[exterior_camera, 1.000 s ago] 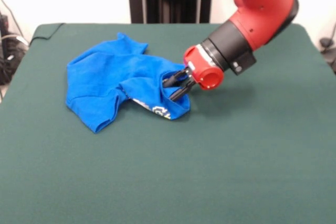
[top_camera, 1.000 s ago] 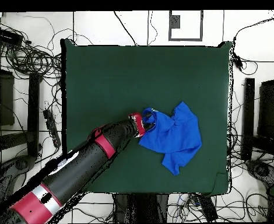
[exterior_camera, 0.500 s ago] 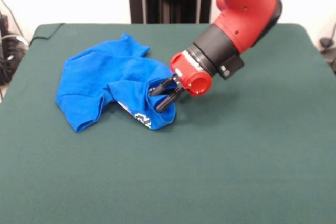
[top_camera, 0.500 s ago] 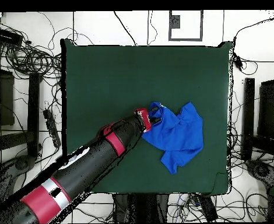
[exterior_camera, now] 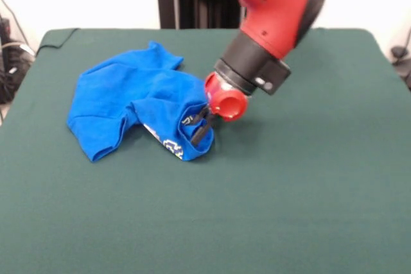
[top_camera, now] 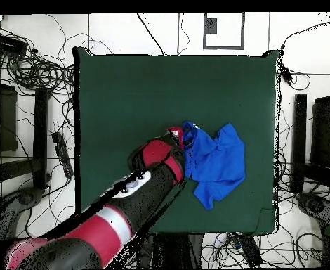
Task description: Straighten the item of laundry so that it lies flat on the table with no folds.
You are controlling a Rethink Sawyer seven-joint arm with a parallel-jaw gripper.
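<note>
Front view shows the blue T-shirt (exterior_camera: 131, 104) lying crumpled on the green counter (exterior_camera: 289, 190), bunched into thick folds rather than spread flat, with one flap turned under so that a strip of white and yellow print peeks out along its lower edge near the arm. It sits left of the counter's middle in this view, toward the far side, with a sleeve-like corner pointing at the far edge and another lobe hanging toward the near left. The black fingers (exterior_camera: 200, 126) are buried in the shirt's right-hand fold, standing wide apart, so they are not clamped on that fold; the red wrist collar (exterior_camera: 225, 102) sits just above, touching or nearly touching the fabric. The red and black arm (exterior_camera: 273, 17) slants down from the top. Overhead, the shirt (top_camera: 217, 163) lies right of the counter's (top_camera: 126, 98) centre, and the arm (top_camera: 119, 218) reaches up from the bottom left, its tip at the shirt's left edge
</note>
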